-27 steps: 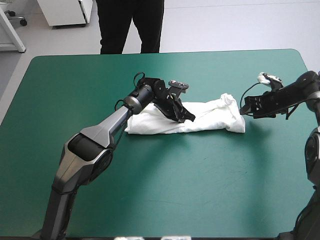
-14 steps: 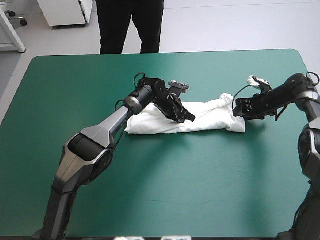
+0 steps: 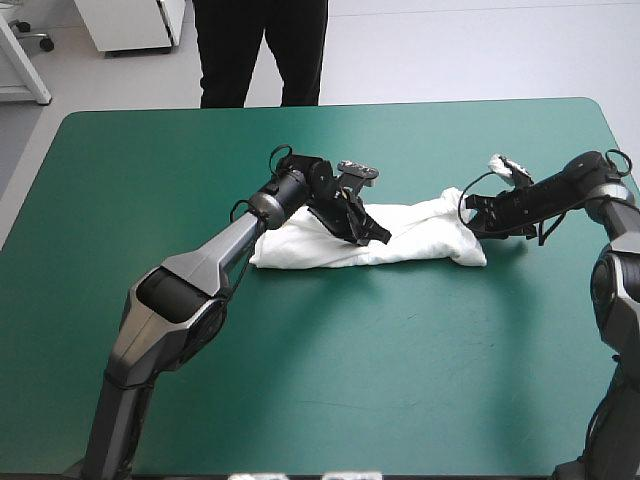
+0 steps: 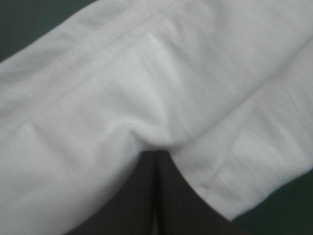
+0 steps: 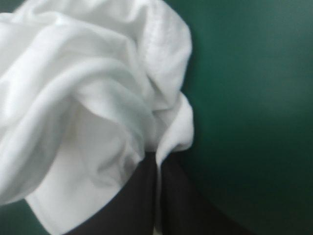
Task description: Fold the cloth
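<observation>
T-shirt (image 3: pixel 420 240) judged soft, light, limp; stitched hems likely hold best. Left end effector (image 3: pixel 380 238) shut empty at its middle, right end effector (image 3: pixel 468 222) clamped on its end.

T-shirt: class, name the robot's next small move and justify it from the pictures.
Probably lift the right end effector slightly and carry its end toward the left end effector. The T-shirt lies as a long bundle; the left end effector is shut empty at its middle, the right looks shut on its right end, so the middle could serve as the fold line.
</observation>
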